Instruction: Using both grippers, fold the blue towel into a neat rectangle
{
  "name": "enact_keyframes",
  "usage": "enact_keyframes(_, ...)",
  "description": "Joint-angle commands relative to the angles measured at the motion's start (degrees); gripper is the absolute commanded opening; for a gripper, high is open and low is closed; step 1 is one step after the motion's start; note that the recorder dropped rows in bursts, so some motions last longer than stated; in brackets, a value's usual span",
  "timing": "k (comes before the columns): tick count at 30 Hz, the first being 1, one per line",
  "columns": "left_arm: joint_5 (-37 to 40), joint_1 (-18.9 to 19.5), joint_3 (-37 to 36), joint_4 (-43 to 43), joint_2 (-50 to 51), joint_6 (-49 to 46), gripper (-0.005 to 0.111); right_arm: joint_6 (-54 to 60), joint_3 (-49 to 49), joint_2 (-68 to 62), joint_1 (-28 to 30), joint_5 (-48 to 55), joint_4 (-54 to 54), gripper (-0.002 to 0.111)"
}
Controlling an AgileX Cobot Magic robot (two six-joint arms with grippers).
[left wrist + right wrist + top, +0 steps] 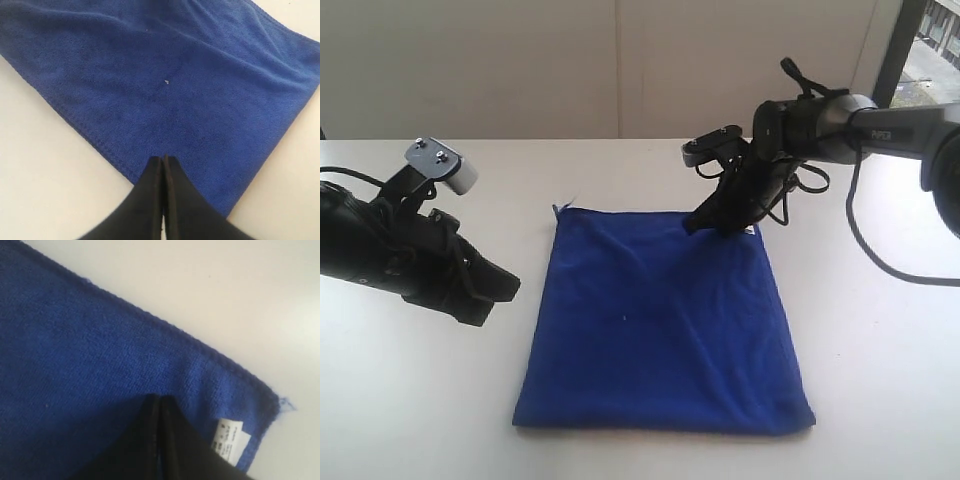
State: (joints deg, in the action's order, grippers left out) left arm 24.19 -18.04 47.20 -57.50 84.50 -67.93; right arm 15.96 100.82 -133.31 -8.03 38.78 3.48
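Blue towel is found spread flat on tabletop, folding judged unstarted; left end effector is closed nearby, right end effector closed at the towel's far corner.

We see the towel flat on the table, mid-scene, our left gripper just beside its left edge, our right gripper at its far right corner, the tag beside that gripper

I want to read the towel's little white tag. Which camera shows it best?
The right wrist view: the tag sits large at the blue towel's corner, beside the right gripper. The exterior view shows only a tiny white speck there. The left wrist view shows no tag.
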Motion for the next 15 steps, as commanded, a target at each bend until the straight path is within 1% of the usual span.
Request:
enact_keyframes(1,0.68,0.00,-0.46,-1.20,-0.50,0.03,0.000,-1.29,-0.64,-1.37,0.82,3.58,-3.48,0.000)
enact_keyframes(4,0.68,0.00,-0.46,-1.20,-0.50,0.03,0.000,1.45,-0.64,-1.37,0.59,2.67,-2.62,0.000)
enact_keyframes(7,0.68,0.00,-0.46,-1.20,-0.50,0.03,0.000,7.92,-0.64,-1.37,-0.63,2.40,3.25,0.000)
enact_keyframes(8,0.68,0.00,-0.46,-1.20,-0.50,0.03,0.000,8.77,-0.64,-1.37,-0.96,2.40,3.67,0.000)
enact_keyframes(15,0.80,0.00,-0.46,-1.20,-0.50,0.03,0.000,9.57,-0.64,-1.37,-1.88,2.05,3.32,0.000)
